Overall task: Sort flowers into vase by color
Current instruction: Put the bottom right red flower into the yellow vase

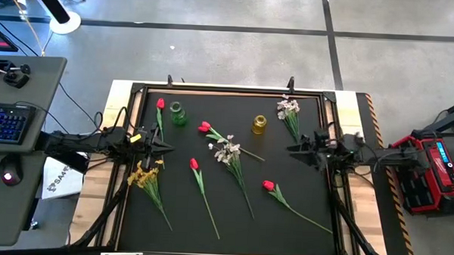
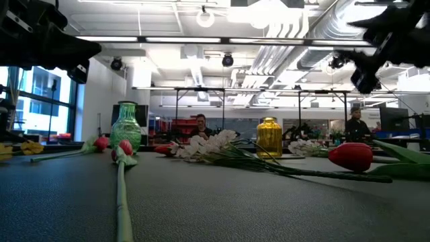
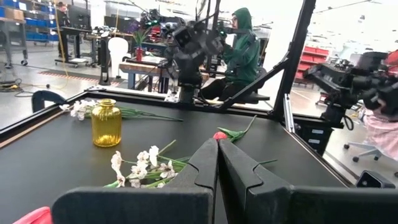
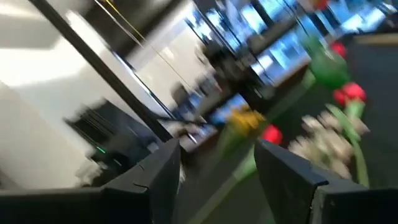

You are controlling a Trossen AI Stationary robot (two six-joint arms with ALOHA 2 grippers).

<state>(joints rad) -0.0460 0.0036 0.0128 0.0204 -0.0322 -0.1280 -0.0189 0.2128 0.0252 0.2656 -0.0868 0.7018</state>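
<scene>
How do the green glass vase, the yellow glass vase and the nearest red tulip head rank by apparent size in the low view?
1. Green glass vase
2. Yellow glass vase, slightly smaller
3. Red tulip head, though nearness to the camera enlarges it

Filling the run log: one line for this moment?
left gripper shut, empty | right gripper open, empty | flowers on mat | green vase, yellow vase empty

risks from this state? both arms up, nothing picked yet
1. The white spray lies across a red tulip mid-table; gripping one stem there may drag the other along.
2. The green vase and yellow vase are small and narrow-necked; a long stem pushed in off-centre could tip one.
3. The left gripper, shut, sits right by the yellow spray and another tulip; descending without opening could shove them.
</scene>
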